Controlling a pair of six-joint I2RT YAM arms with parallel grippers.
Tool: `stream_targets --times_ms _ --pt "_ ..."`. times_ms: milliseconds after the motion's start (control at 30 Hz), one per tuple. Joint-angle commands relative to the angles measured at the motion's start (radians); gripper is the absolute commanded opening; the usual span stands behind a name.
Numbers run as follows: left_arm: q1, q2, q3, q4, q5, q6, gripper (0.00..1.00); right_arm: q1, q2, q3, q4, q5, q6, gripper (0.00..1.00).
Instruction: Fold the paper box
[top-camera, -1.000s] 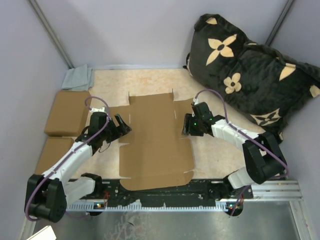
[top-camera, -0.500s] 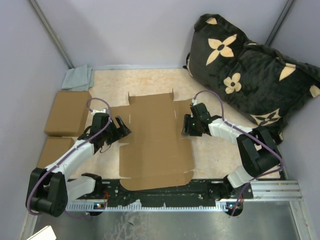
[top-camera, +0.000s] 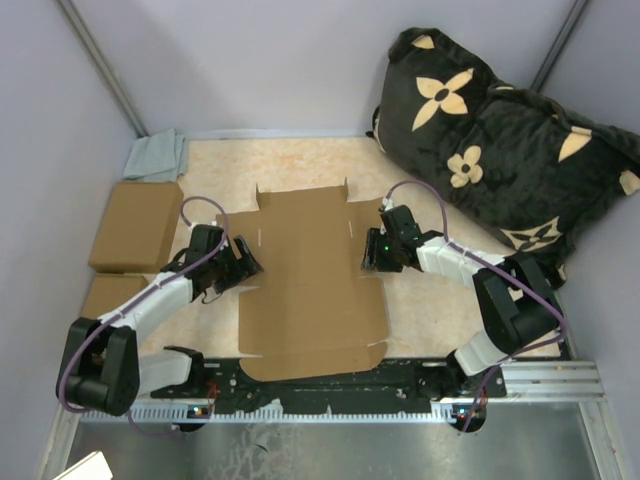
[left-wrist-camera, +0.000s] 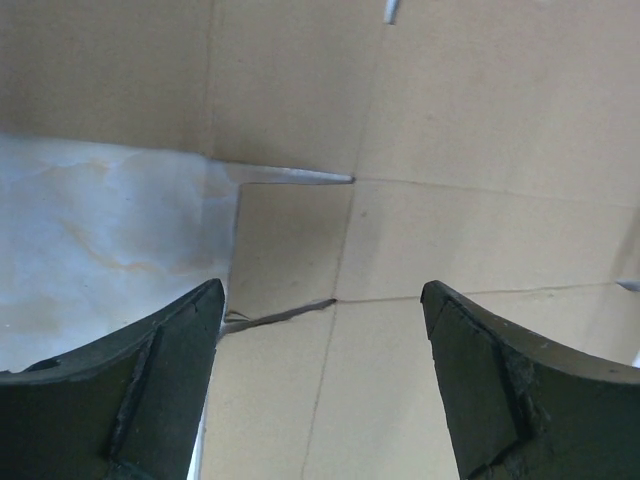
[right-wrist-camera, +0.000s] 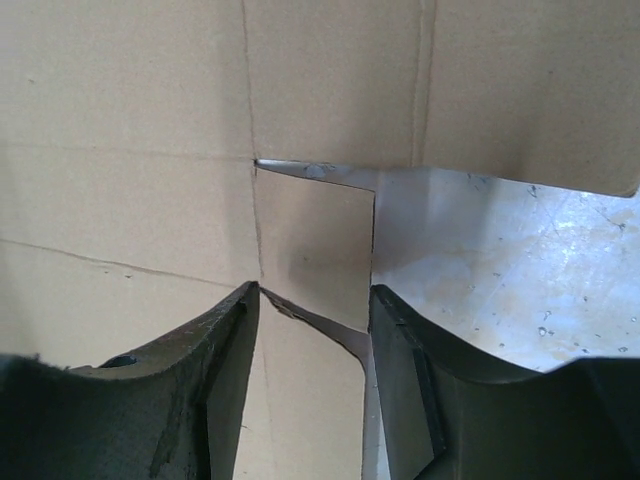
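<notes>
The paper box (top-camera: 310, 280) lies flat and unfolded in the middle of the table, brown with creases and notches. My left gripper (top-camera: 243, 262) hovers at its left edge. In the left wrist view that gripper (left-wrist-camera: 322, 295) is wide open over a slit and crease of the box (left-wrist-camera: 480, 120), with nothing between the fingers. My right gripper (top-camera: 368, 258) is at the box's right edge. In the right wrist view it (right-wrist-camera: 312, 295) stands partly open astride a small side flap (right-wrist-camera: 315, 240); one finger is over the cardboard, the other over bare table.
Two smaller brown cardboard blocks (top-camera: 137, 225) (top-camera: 110, 295) lie along the left wall, with a grey cloth (top-camera: 157, 156) in the far left corner. A black pillow with tan flowers (top-camera: 490, 150) fills the far right. A metal rail (top-camera: 400, 385) runs along the near edge.
My left gripper has come down a little at the box's left edge. My right gripper has barely moved. The box has not moved.
</notes>
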Motion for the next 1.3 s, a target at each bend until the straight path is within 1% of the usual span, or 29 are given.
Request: stream_targets --times_ms 0,200,433,667,833,1200,1267 --pt "-0.003 -0.065 0.008 0.039 0.082 0.004 0.85 -0.001 -0.049 0.047 0.061 -0.055 -0.007 0.49" --pt "-0.005 -0.067 0.011 0.061 0.136 0.004 0.83 0.019 -0.086 0.072 0.051 -0.063 -0.009 0.49" --pt "-0.009 -0.061 0.024 0.091 0.192 -0.008 0.82 0.043 -0.08 0.1 0.052 -0.079 -0.013 0.49" --pt "-0.019 -0.021 0.06 0.121 0.239 -0.025 0.81 0.071 -0.03 0.126 0.074 -0.095 -0.004 0.49" --pt "-0.036 0.006 0.072 0.152 0.245 -0.039 0.8 0.095 -0.006 0.148 0.088 -0.094 0.001 0.49" --pt "-0.067 0.165 0.074 0.238 0.276 -0.061 0.8 0.105 0.111 0.15 0.139 -0.118 0.015 0.49" --pt "-0.07 0.188 0.073 0.247 0.278 -0.063 0.8 0.108 0.156 0.151 0.146 -0.12 0.018 0.49"
